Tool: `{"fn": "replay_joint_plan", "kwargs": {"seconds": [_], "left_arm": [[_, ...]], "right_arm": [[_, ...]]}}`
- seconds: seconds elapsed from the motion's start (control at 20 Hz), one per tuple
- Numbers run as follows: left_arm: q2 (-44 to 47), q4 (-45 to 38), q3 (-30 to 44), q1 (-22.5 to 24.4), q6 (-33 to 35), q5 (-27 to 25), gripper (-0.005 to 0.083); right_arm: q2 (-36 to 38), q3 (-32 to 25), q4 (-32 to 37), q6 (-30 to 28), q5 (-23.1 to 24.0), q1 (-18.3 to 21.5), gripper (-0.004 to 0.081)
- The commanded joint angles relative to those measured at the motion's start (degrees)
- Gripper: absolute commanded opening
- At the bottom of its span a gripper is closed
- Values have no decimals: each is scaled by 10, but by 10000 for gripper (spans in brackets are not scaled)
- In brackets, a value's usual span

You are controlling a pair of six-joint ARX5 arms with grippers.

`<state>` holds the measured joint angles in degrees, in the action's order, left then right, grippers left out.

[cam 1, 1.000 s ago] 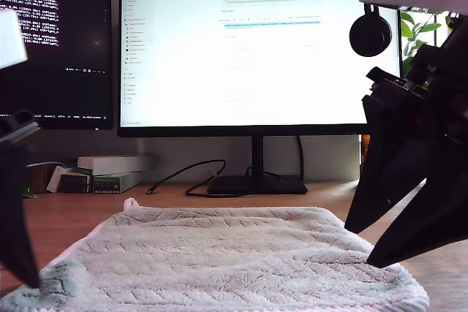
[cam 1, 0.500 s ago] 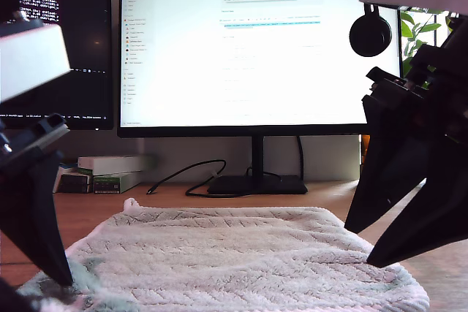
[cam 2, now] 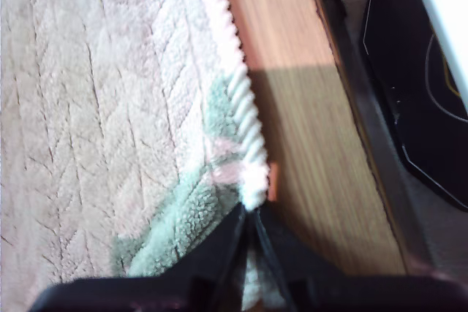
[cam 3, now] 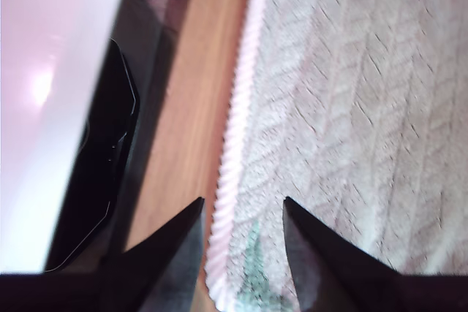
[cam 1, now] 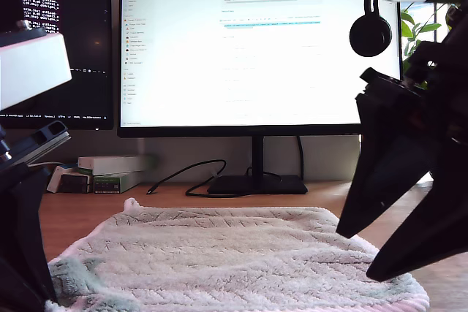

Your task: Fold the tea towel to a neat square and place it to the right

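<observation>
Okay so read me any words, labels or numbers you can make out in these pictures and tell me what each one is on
None can be read.
Large monitor: a web page with rows of text, too small and washed out.
Dark screen at the exterior view's left: lines of pale terminal text, too small.
Boxes under it: print too small.
Tea towel: an embossed pattern only, no lettering.

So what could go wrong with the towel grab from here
My first gripper pinches only the tea towel at its corded edge, so the thin hold might slip when lifted. My second gripper is open astride the opposite edge and grips nothing; lifting now would probably drag the towel lopsided.
</observation>
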<state>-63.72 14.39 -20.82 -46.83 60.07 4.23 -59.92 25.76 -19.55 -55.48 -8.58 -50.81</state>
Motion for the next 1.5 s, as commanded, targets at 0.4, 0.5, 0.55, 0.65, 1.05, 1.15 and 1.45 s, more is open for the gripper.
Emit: {"fn": "replay_joint_plan", "kwargs": {"seconds": [0.4, 0.5, 0.55, 0.65, 1.05, 1.15, 1.45], "left_arm": [[-14, 45, -86, 2, -62, 27, -24], [-14, 58, -102, 2, -64, 31, -24], [-12, 65, -111, 2, -68, 31, -24], [-8, 71, -126, 2, -77, 33, -24], [3, 71, -185, 2, -110, 48, -24], [4, 71, -188, 2, -113, 48, -24], [4, 70, -188, 2, -122, 59, -24]], "right_arm": [[-2, -2, 37, 62, -14, -9, 306], [-2, -2, 41, 82, -21, -10, 306], [-2, -2, 43, 83, -25, -10, 306], [-2, -2, 57, 105, -35, -15, 306], [-24, -2, 189, 269, -43, -58, 305], [-25, -2, 217, 303, -18, -58, 306], [-44, -2, 235, 352, 2, -59, 305]]}}
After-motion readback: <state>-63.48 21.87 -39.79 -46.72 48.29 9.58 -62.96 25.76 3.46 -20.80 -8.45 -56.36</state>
